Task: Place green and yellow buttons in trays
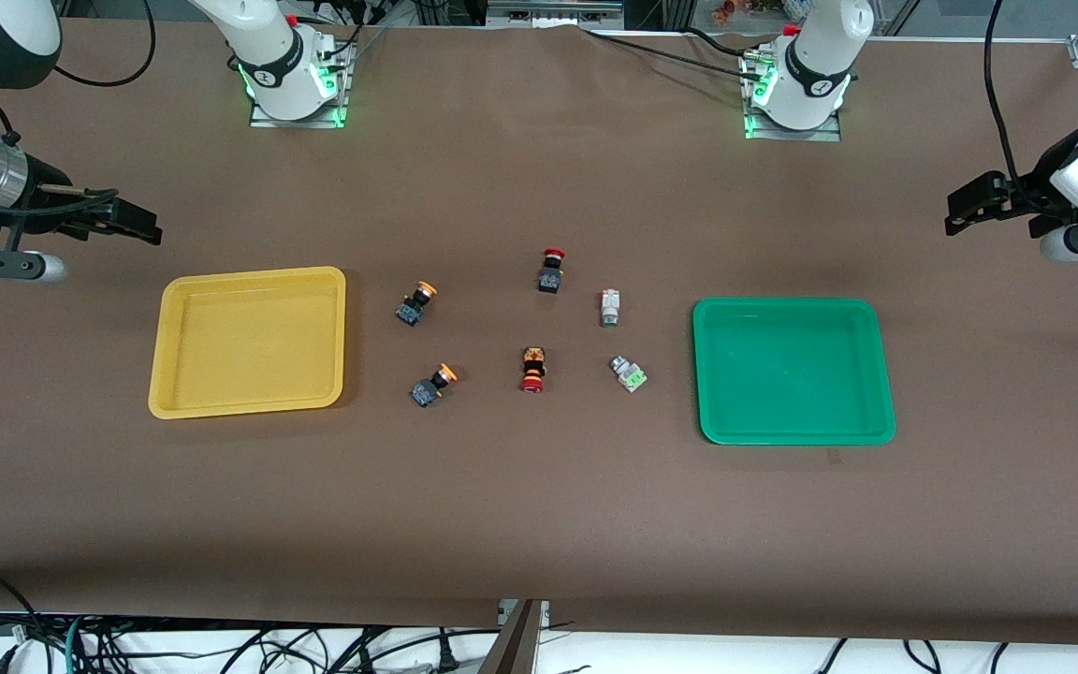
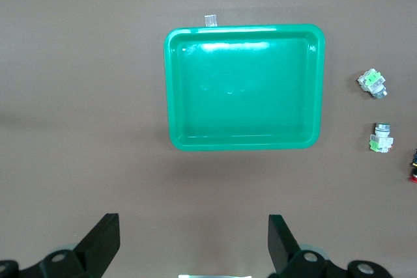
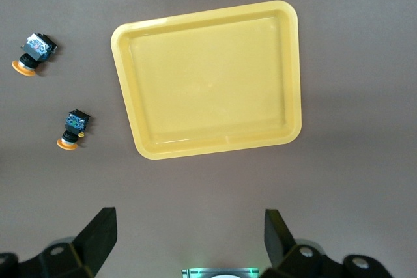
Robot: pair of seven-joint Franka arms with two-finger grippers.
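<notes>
Surveying the front view, we find the yellow tray (image 1: 249, 342) toward the right arm's end and the green tray (image 1: 793, 371) toward the left arm's end, both bare, with two yellow buttons (image 1: 415, 304) (image 1: 430, 385), two green buttons (image 1: 609, 307) (image 1: 628, 373) and two red buttons (image 1: 551, 271) (image 1: 532, 369) on the table (image 1: 539, 505) between them. The left wrist view shows our left gripper (image 2: 194, 242) spread apart above the table beside the green tray (image 2: 244, 86). The right wrist view shows our right gripper (image 3: 191, 239) likewise spread beside the yellow tray (image 3: 208, 79).

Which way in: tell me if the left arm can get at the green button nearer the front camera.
Probably yes. The left gripper hangs open, holding nothing. The green button lies apart from the green tray and its neighbours, with bare table around it and nothing above.
</notes>
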